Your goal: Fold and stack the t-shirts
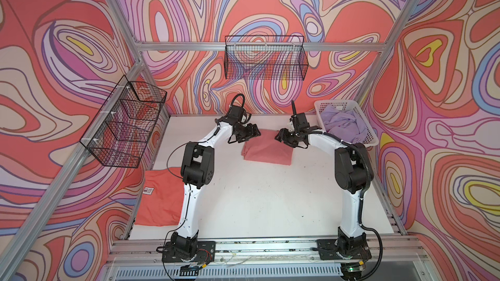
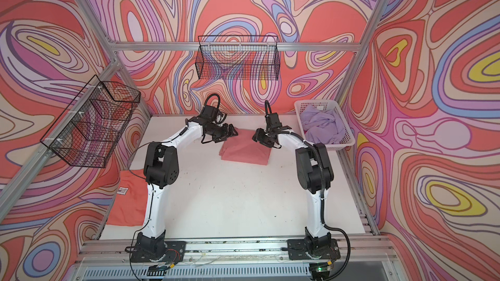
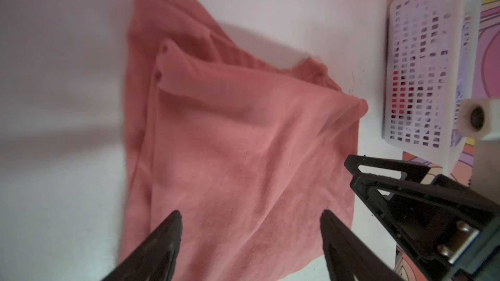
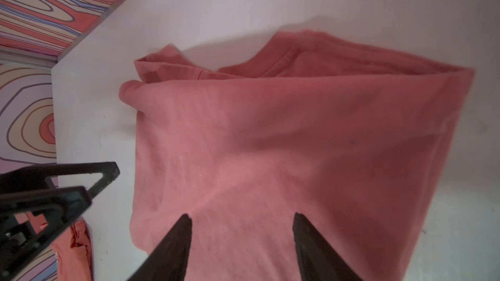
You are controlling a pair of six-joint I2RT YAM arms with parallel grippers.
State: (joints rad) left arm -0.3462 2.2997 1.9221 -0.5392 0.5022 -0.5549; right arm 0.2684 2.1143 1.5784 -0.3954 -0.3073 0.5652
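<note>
toward the far edge of the desk, about midway along it, the salmon-pink t-shirt lies folded into a rough rectangle in both top views. the left tool hangs at the shirt's far left corner and the right tool at its far right corner, facing each other across the cloth. the orange-coral t-shirt lies folded flat along the left edge toward the near corner, white label up, partly behind the left arm. the lavender t-shirt sits crumpled in the white basket at the far right corner.

from the left wrist, the left tool stands wide, its dark fingers spread over the salmon-pink t-shirt with nothing pinched between them; whether the tips touch the cloth i cannot tell. the right tool shows just beside the shirt's edge, with the white basket beyond it.

from the right wrist, the right tool is parted too, no cloth gripped. the salmon-pink t-shirt fills most of the view, a stitched hem showing under the top fold. the left tool sits off the shirt's side over bare desk, with a bit of the orange-coral t-shirt behind it.
</note>
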